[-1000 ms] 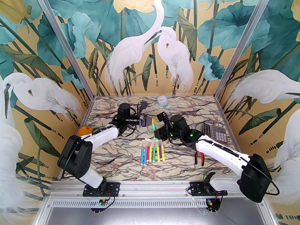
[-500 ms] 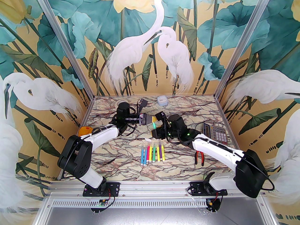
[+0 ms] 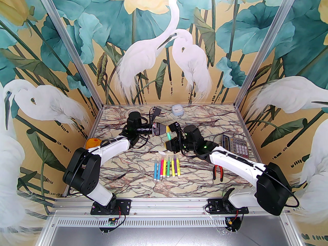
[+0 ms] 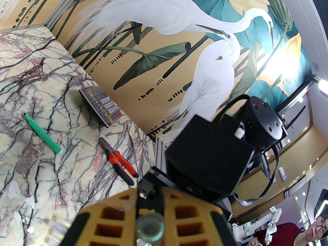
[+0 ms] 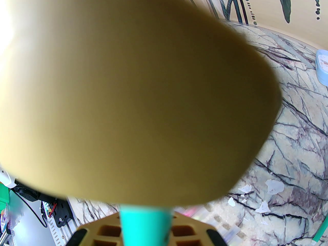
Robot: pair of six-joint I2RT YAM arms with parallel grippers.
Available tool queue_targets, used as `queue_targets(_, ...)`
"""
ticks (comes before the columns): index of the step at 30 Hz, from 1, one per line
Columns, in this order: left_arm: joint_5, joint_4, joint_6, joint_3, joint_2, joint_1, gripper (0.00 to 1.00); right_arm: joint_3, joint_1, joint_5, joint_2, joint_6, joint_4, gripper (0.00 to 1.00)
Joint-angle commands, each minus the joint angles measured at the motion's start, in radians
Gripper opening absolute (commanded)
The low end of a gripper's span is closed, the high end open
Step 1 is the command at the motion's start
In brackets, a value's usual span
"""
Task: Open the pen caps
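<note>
The green marker point(image 3: 168, 136) is being clamped by its barrel in the right gripper point(image 3: 170, 143); its cap point(image 4: 150, 227), judged light, rigid and slick, is being pinched across its sides in the left gripper point(image 3: 167, 129).

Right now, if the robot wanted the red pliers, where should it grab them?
Probably across both red handles, coming straight down from above. The pliers lie flat on the table with the handles close together, so squeezing from the outer sides should catch both. The dark nose is thinner and tapered, so it might slip.
</note>
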State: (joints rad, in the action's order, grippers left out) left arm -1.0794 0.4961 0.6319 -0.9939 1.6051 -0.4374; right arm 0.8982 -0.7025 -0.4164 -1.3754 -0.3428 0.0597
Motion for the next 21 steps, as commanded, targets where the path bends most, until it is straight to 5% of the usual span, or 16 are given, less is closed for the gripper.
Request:
queue_targets(1, 0.019, -0.044, -0.035, -0.018, 0.022, -0.004, 0.00, -0.009, 0.003, 0.002, 0.020, 0.017, 0.013, 0.11)
queue_targets(9, 0.137, -0.210, -0.090, -0.084, 0.049, 0.004, 0.00, -0.044, 0.000, 0.020, 0.044, 0.057, 0.064, 0.00)
queue_targets(21, 0.194, -0.210, -0.006, -0.120, 0.092, 0.076, 0.00, -0.145, 0.001, 0.034, 0.104, 0.067, 0.089, 0.00)
